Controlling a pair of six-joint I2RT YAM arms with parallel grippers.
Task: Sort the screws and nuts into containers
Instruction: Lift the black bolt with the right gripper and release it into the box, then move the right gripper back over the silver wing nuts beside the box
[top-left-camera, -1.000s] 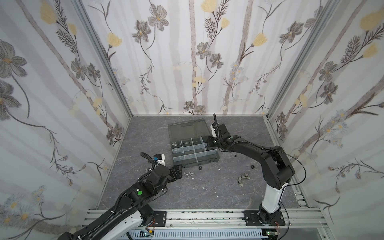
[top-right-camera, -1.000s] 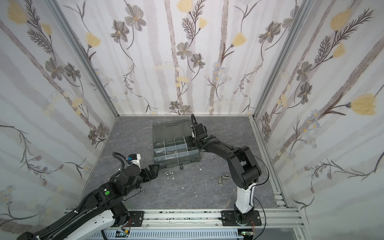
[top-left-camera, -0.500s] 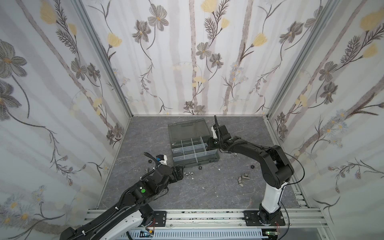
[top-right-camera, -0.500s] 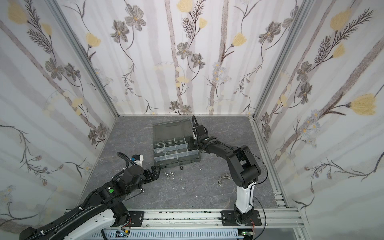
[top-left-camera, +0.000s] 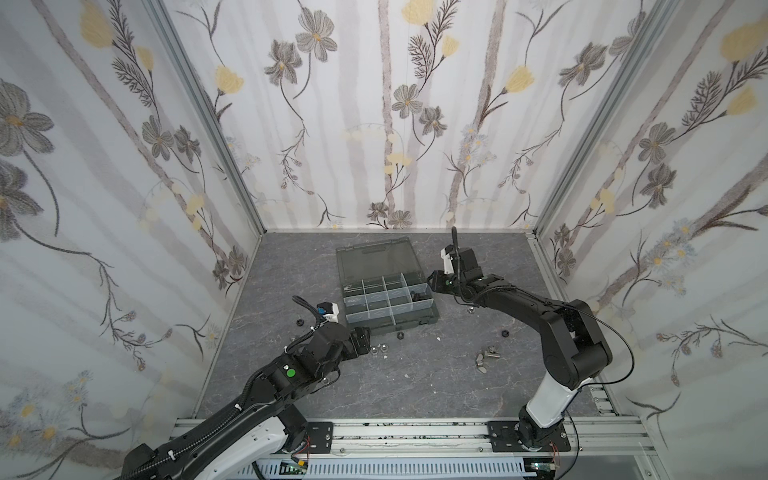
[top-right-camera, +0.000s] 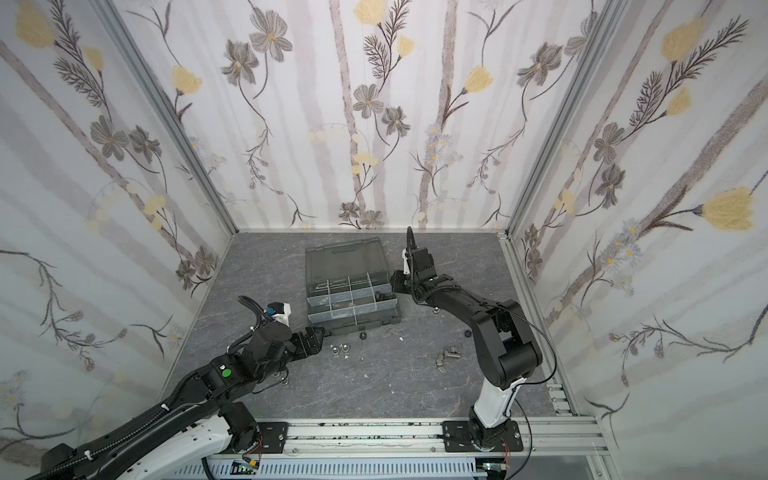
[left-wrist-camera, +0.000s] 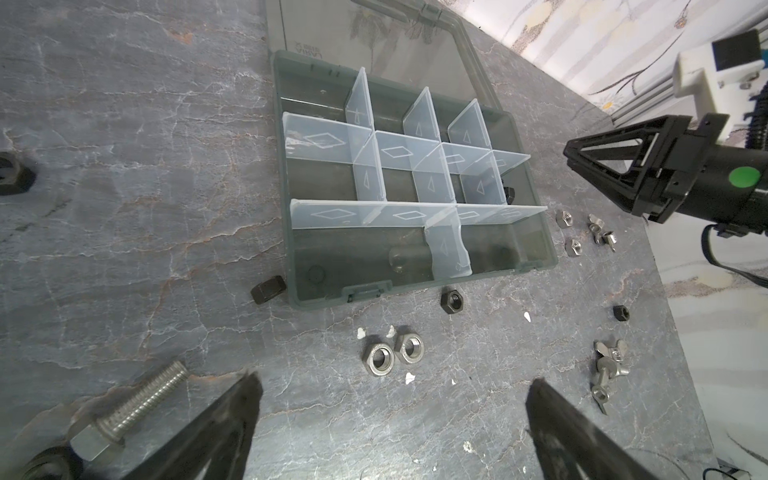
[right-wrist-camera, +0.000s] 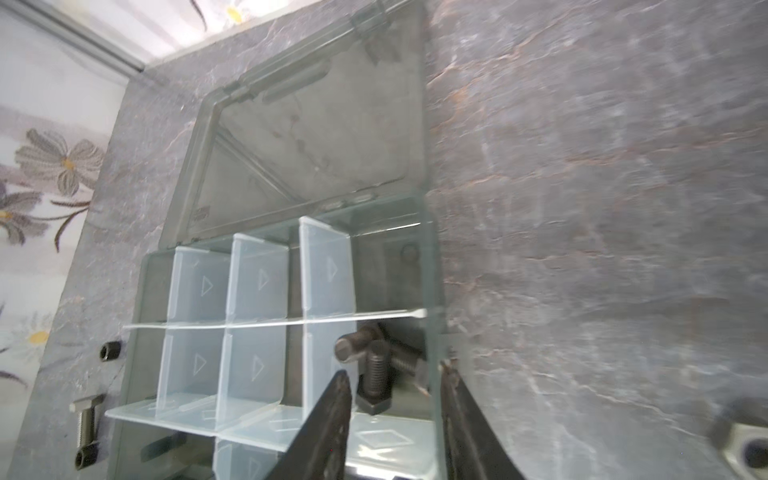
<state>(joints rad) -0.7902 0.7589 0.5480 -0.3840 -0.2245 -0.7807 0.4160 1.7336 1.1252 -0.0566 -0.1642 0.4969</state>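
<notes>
Screws (right-wrist-camera: 376, 370) of dark ridged metal lie in an end cell (right-wrist-camera: 320, 353) of the grey plastic box (right-wrist-camera: 434, 270), below the right gripper (right-wrist-camera: 395, 372), its jaws parted. Left gripper (left-wrist-camera: 392, 380) gapes wide near two shiny six-sided nuts (left-wrist-camera: 376, 359).

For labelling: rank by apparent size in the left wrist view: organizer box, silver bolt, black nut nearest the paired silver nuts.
1. organizer box
2. silver bolt, enlarged by nearness to the camera
3. black nut

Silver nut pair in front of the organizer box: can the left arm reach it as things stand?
Probably yes: the left arm, jaws wide open, sits just short of the silver nuts; nothing blocks the way.
</notes>
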